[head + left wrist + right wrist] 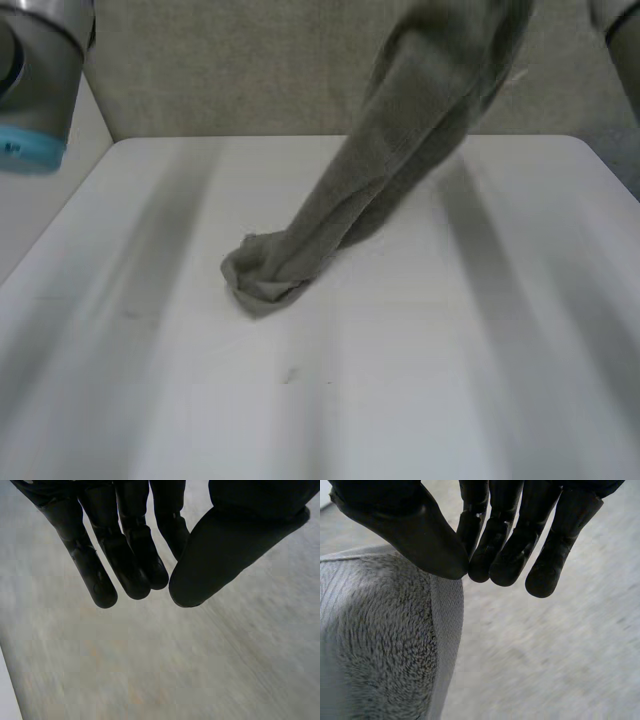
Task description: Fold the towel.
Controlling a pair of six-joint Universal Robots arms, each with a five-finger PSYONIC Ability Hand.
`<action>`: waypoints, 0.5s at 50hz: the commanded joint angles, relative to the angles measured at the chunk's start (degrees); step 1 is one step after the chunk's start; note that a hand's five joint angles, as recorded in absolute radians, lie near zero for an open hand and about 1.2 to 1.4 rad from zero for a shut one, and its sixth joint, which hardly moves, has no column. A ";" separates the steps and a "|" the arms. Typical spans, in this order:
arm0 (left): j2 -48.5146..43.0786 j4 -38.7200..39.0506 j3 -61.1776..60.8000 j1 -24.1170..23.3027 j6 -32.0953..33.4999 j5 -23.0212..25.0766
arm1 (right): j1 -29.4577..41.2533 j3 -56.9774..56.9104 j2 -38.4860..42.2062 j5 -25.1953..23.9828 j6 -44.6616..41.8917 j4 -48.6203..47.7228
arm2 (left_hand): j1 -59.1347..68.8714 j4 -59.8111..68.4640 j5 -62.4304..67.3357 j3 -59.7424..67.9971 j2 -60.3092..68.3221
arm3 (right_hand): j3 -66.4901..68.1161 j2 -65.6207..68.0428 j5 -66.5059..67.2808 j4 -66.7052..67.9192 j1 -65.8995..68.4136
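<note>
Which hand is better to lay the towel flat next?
Right. The right hand pinches the towel by its edge, lower end bunched on the table; the left hand is nearly closed, holding nothing.

The right hand (415, 530) pinches its thumb tip against nearly straight fingers (512, 555) that are held close together. The grey towel (380, 645) hangs beneath the thumb, with its flat hem running up into the pinch and fuzzy pile beside the hem. A pale, blurred surface (550, 660) lies past the hem and behind the fingertips.
</note>
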 commanded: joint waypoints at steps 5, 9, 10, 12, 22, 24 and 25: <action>3.87 -0.81 -30.26 1.78 -0.58 2.07 | -2.53 21.71 -4.01 -5.00 -1.10 6.90 | -18.32 -19.87 -18.98 -19.79 -19.86 | 4.17 3.56 2.35 3.36 5.65; 1.59 0.85 -37.36 1.70 -0.67 4.61 | -2.45 29.34 -7.34 -5.71 -1.27 2.43 | -33.79 -35.35 -34.46 -35.26 -35.34 | 4.17 3.56 2.35 3.36 5.65; 0.97 1.73 -38.60 1.70 -0.76 4.97 | -2.44 31.19 -8.83 -5.97 -1.19 1.46 | -34.47 -36.02 -35.13 -35.93 -36.01 | 4.17 3.56 2.35 3.36 5.65; 0.62 2.61 -39.39 1.70 -0.76 4.97 | -2.53 32.51 -10.59 -6.23 -1.01 1.19 | -35.80 -37.36 -36.47 -37.27 -37.35 | 4.17 3.56 2.35 3.36 5.65; 0.53 4.28 -38.78 0.55 -1.11 5.06 | -3.15 40.52 -22.12 -11.51 -1.10 2.59 | -40.02 -41.57 -40.68 -41.49 -41.57 | 4.17 3.56 2.35 3.36 5.65; 0.35 4.37 -38.17 0.38 -1.02 5.06 | -3.94 42.19 -23.61 -11.86 -1.19 2.77 | -41.54 -43.09 -42.20 -43.01 -43.08 | 4.17 3.56 2.35 3.36 5.65; -0.43 4.29 -37.47 0.03 -1.02 5.15 | -4.81 43.85 -24.92 -12.03 -1.19 2.86 | -42.54 -44.09 -43.20 -44.01 -44.08 | 4.17 3.56 2.35 3.36 5.65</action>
